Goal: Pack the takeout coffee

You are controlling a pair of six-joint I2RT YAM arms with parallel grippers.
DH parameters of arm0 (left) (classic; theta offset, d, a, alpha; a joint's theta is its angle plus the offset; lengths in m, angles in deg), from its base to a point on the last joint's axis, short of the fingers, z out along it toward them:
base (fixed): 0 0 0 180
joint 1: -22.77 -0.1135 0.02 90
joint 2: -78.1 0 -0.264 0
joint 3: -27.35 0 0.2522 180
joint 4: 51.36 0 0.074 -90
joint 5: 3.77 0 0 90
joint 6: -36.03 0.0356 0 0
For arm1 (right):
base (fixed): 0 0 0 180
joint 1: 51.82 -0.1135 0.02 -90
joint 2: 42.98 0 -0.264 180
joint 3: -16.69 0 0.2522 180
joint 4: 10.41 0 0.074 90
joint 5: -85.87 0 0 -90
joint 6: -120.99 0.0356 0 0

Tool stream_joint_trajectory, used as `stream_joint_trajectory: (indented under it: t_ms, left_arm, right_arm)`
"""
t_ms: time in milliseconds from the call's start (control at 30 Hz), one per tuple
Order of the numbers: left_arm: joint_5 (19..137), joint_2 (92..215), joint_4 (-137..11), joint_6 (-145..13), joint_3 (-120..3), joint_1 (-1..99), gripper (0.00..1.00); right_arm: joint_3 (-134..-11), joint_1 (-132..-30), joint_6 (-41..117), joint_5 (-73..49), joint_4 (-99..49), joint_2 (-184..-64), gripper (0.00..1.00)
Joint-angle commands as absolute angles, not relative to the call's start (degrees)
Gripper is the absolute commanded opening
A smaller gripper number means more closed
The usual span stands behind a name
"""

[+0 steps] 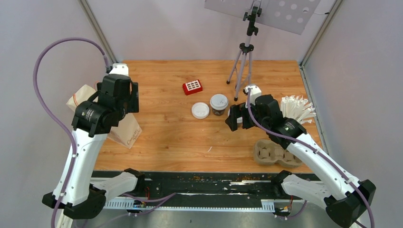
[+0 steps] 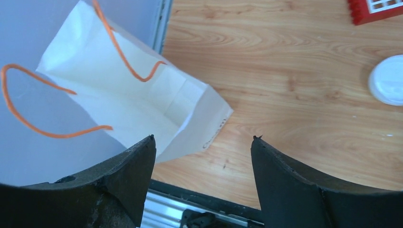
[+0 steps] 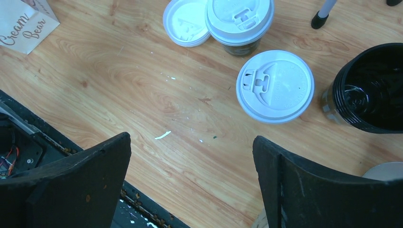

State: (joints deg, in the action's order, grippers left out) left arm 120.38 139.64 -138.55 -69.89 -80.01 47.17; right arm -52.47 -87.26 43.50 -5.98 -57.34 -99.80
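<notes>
A black takeout coffee cup with a white lid (image 1: 219, 103) stands mid-table; the right wrist view shows it at the top (image 3: 239, 21). There an open black cup without a lid (image 3: 368, 90) stands at the right. A second cup with a white lid stands beside it and a loose white lid (image 3: 275, 85) lies left of the first lidded cup. My right gripper (image 3: 190, 137) is open and empty, hanging above bare wood short of the cups (image 1: 235, 116). My left gripper (image 2: 203, 138) is open and empty above the edge of the open white paper bag (image 2: 133, 95), at the table's left (image 1: 126, 102).
The bag (image 1: 128, 133) has orange handles and lies tilted by the left wall. A grey-brown cup tray (image 1: 275, 152) sits at the front right, with a white cup of wrapped straws (image 1: 297, 109) behind it. A red block (image 1: 192, 87) and a tripod (image 1: 242, 61) stand further back.
</notes>
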Motion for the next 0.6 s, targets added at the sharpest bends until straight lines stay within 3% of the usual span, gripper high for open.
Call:
stream_joint_trajectory:
  t_ms: [0,100,233,567]
  left_arm:
    - [116.73,141.2,-136.64,-61.61,-78.72,40.81,0.8]
    - [113.74,141.79,-135.12,-57.44,-76.85,37.7,0.78]
    - [111.94,142.5,-134.59,-53.45,-75.52,35.16,0.67]
    - [108.61,141.42,-130.49,-47.1,-68.88,30.98,0.6]
  right_arm:
    - [-53.78,-87.07,45.02,-9.42,-53.96,-99.15,0.99]
    - [-52.95,-87.08,46.1,-13.79,-53.18,-99.36,0.99]
    - [-52.13,-87.06,45.63,-16.76,-52.82,-99.46,0.99]
    - [-53.24,-87.1,43.26,-18.49,-55.43,-98.44,0.99]
